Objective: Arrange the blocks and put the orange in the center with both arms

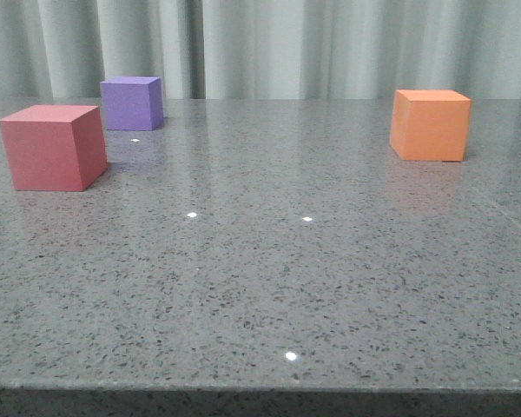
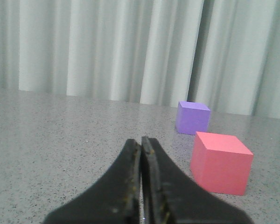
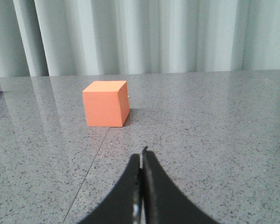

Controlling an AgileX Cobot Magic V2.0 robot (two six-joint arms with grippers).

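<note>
Both grippers closed, empty | left gripper point(image 2: 141, 144) low, level near red-pink cube point(image 2: 221, 161) | right gripper point(image 3: 143, 155) facing orange cube point(image 3: 106, 103)

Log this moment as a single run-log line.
stage: not started | left gripper: shut, empty | right gripper: shut, empty | orange cube: right side | red-pink cube, purple cube: left side, apart

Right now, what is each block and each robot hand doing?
red-pink cube: resting flat on the table, on the left, untouched.
purple cube: resting flat, behind the red-pink one, apart from it.
orange cube: resting flat on the right, alone, not in the center.
left end effector: shut, holding nothing.
right end effector: shut, holding nothing, short of the orange cube.
</note>
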